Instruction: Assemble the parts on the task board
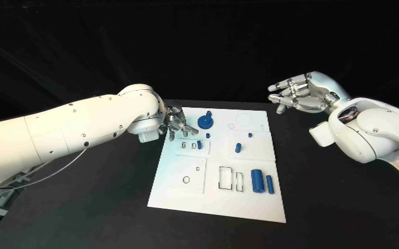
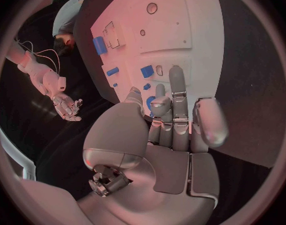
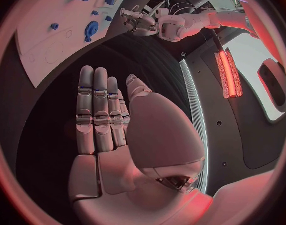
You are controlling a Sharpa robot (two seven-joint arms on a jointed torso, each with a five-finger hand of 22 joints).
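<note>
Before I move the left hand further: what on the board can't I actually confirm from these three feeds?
- Left hand fingertips: head view too small to show contact with the blue round part; in the left wrist view the fingers cover it.
- Task board slots: too small in the head view to judge whether parts are seated.
- Right wrist view: board cut off by the circle's rim.
- Right hand: raised off the board, empty.

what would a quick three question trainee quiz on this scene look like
1. True or false: the right hand is holding a blue part.
2. Which hand is at the task board? A) left B) right C) both
3. Fill in: the large blue cylinder lies near the board's ____ edge, robot's side.

Key:
1. False; it hovers open, off the board.
2. A; the left hand reaches over the board's left edge, near the round blue part.
3. right
</note>
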